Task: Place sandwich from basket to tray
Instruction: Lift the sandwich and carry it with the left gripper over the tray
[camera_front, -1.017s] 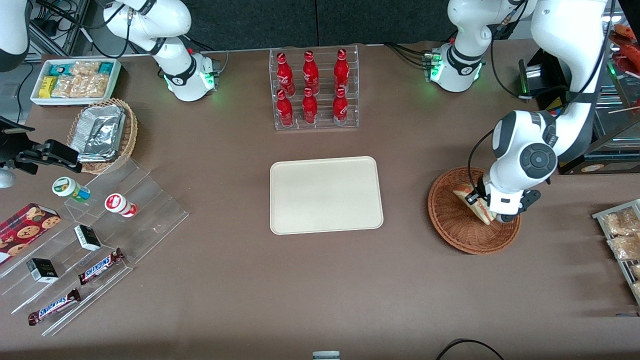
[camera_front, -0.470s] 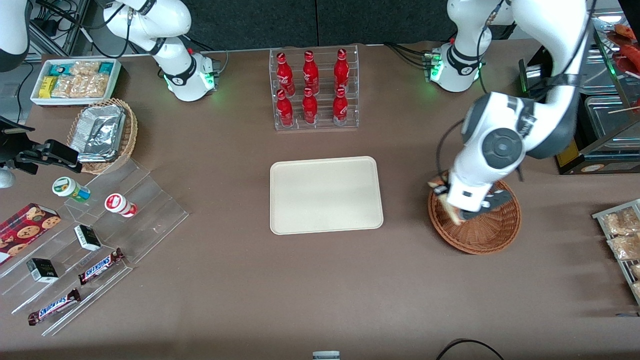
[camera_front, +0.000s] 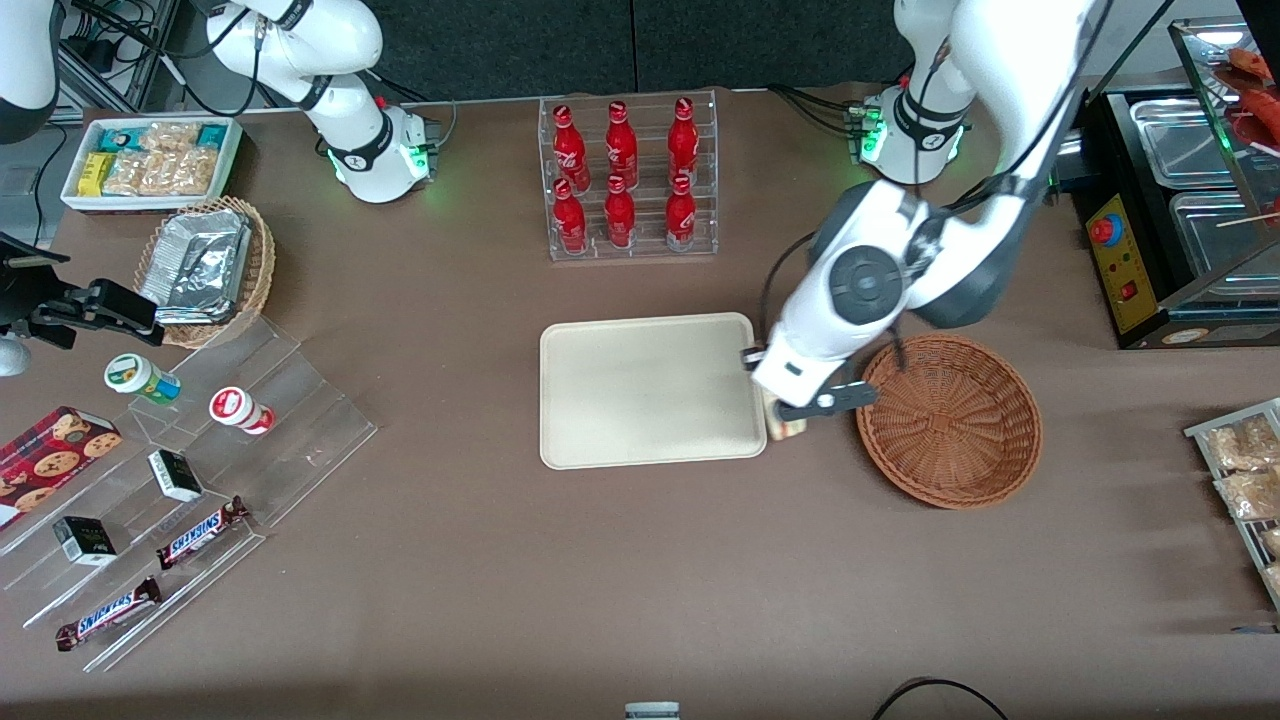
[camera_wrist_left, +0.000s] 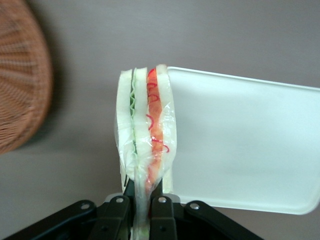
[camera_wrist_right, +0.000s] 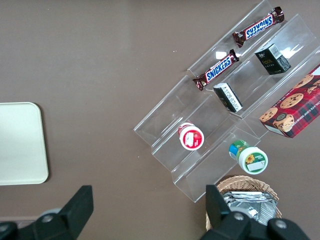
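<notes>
Left wrist view: sandwich pinched between the fingers

I see the gripper (camera_wrist_left: 142, 212) clamped on the sandwich (camera_wrist_left: 144, 145), one finger (camera_wrist_left: 118, 212) on each bread face. It hangs above bare table between the basket (camera_front: 950, 420) and the tray (camera_front: 650, 390), at the tray's edge.

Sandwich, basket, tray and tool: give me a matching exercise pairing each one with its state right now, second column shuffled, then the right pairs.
Column one:
1. sandwich
2. basket
3. tray
4. tool

Column two:
A. nothing lying in it
B. clamped shut on something
C. held in the air between tray and basket
D. flat on the table, nothing set on it

Pairs: 1-C, 2-A, 3-D, 4-B
</notes>
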